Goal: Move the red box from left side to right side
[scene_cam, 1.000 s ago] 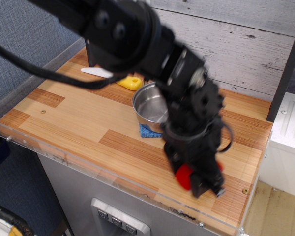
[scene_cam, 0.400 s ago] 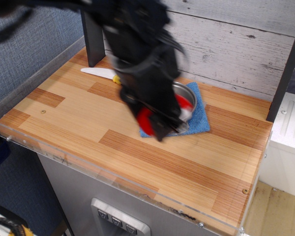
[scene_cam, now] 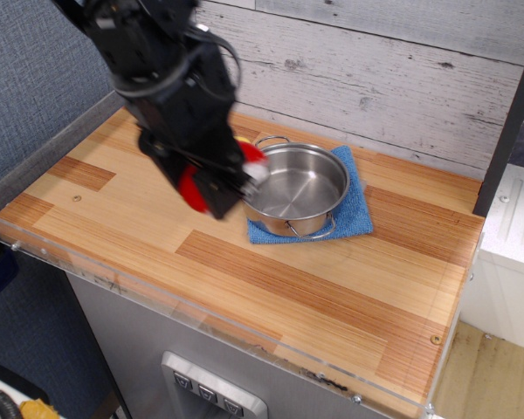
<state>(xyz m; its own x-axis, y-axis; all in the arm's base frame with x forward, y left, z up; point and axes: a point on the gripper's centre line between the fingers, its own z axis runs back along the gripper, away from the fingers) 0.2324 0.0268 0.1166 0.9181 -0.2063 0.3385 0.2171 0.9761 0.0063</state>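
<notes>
Nearest the camera, the bench (scene_cam: 271,288) shows a clear plastic lip along its front edge, and the wide stretch of wood in front of the fingers and off to their right lies bare out to the right-hand corner. A second ago the arm stood over that front right corner with the red box in its grasp; a little later it was over the steel pot; now it has swung back across to the left half of the bench, and the pot is no longer covered by it. The fingers (scene_cam: 220,183) are clenched on the red box (scene_cam: 192,188), whose glossy red shows on both sides of them, with a pale patch at the upper right end. The box is held above the wood, just left of the pot, and whether it touches the pot's rim cannot be told. Immediately right of the fingers sits the steel pot (scene_cam: 297,188), upright, resting on a blue cloth (scene_cam: 356,209) that sticks out past it to the right and front. Left of the fingers the bench runs bare to the blue-grey side wall. Behind the fingers the arm's dark bulk hides the back left part of the bench. Farthest back, a grey plank wall (scene_cam: 393,78) closes off the bench.
</notes>
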